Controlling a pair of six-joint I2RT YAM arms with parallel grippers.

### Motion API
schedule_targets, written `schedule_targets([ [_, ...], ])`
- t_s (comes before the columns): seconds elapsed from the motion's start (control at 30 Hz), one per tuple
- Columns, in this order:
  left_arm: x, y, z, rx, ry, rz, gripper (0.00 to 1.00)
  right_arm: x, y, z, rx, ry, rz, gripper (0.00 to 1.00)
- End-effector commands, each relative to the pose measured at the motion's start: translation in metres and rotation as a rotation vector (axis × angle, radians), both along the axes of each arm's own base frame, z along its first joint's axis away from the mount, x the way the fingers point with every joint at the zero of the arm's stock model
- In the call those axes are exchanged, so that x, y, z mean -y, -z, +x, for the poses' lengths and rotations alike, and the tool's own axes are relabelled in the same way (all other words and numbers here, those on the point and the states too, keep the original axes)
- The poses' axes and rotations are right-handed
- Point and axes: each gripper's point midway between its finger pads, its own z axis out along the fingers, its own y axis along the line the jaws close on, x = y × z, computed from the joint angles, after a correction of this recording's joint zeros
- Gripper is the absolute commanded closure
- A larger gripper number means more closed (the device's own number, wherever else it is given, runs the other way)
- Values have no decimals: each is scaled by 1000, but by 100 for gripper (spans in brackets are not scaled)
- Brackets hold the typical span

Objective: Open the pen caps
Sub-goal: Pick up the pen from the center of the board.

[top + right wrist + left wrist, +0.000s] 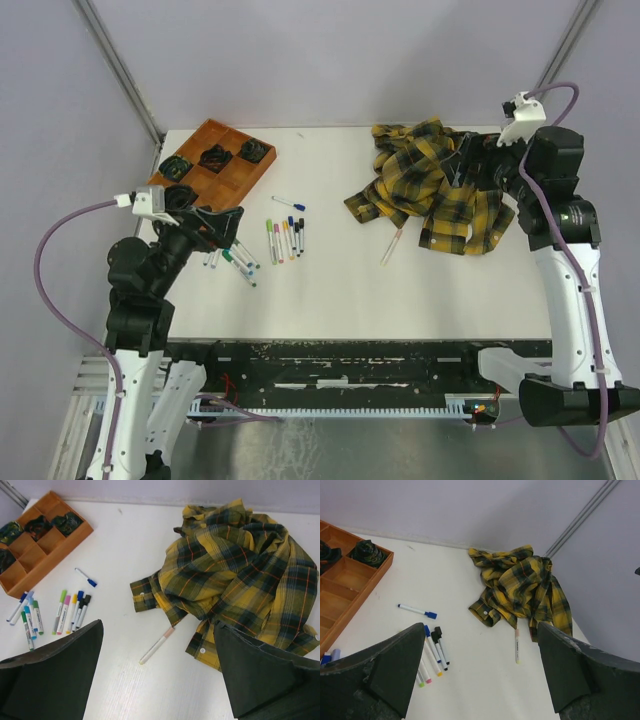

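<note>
Black left claw (480, 680): jaws spread full wide, nothing btwn them, hanging over the desk (330, 290) by its left edge, just near-side of the wooden tray (228, 182). It tilts fwd so its cam looks across the markers. That reads as a ready pose, not a reach.

Right beside it lies a loose bunch of markers (240, 262) w/ green + blue caps, fanned in no order. Next out, toward desk centre, is a tidier row (285, 238) laid side by side. Its pen caps (73, 598) point to the far edge: green, pink, yellow, blue, black, all seated on their white barrels as far as I can tell. The parallel lay prob. makes each easy to pick singly. One stray blue-capped marker (290, 204) lies apart, far side of the row. The tray, at the far-left corner, holds dark rolled bits (215, 155); not part of this job.

Other side, right claw (157, 680): also gaping, empty, up by the far-right corner above the plaid shirt (440, 185), which is crumpled in a heap. A pale-capped marker (392, 245) sits just off the shirt's near hem, well apart from the rest.

Judgement: no cap pulled yet. Uncapping needs two grips, barrel + cap, so both wide-set jaws suit a start stance. Risk: caps are tiny and neighbours lie close, so the row is easy to nudge.
</note>
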Motion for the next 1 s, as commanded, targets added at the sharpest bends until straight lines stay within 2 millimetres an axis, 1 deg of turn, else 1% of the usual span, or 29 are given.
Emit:
schedule_targets([
  [0.0, 9, -33, -12, 89, 54, -49, 1, -3, -39, -13, 86, 14, 41, 1],
  [0.07, 10, -32, -13, 90, 63, -60, 1, -6, -41, -17, 92, -3, 49, 1],
  [0.13, 12, -30, -14, 89, 74, -78, 0, -10, -38, -20, 87, -23, 59, 1],
  [0.3, 18, -17, -12, 66, 101, -133, 0, -23, -18, -28, 53, -109, 69, 1],
  [0.37, 20, -8, -10, 47, 112, -163, 1, -35, -7, -36, 43, -208, 53, 1],
  [0.47, 24, 4, -6, 18, 128, -214, 1, -60, 12, -58, 48, -451, 20, 1],
  [0.57, 28, 22, -2, -38, 138, -265, 1, -72, 31, -73, 45, -594, -3, 1],
  [0.63, 30, 34, 1, -71, 145, -288, 1, -74, 45, -76, 45, -644, -25, 1],
  [0.73, 35, 48, 2, -93, 165, -332, 1, -76, 63, -70, 3, -646, 2, 1],
  [0.83, 44, 65, 2, -124, 175, -354, 1, -73, 73, -64, -12, -638, -25, 1],
  [0.9, 55, 79, 2, -150, 187, -365, 1, -66, 81, -60, -17, -620, -81, 1],
  [0.97, 74, 95, 2, -181, 202, -358, 1, -58, 88, -57, -32, -588, -128, 1],
])
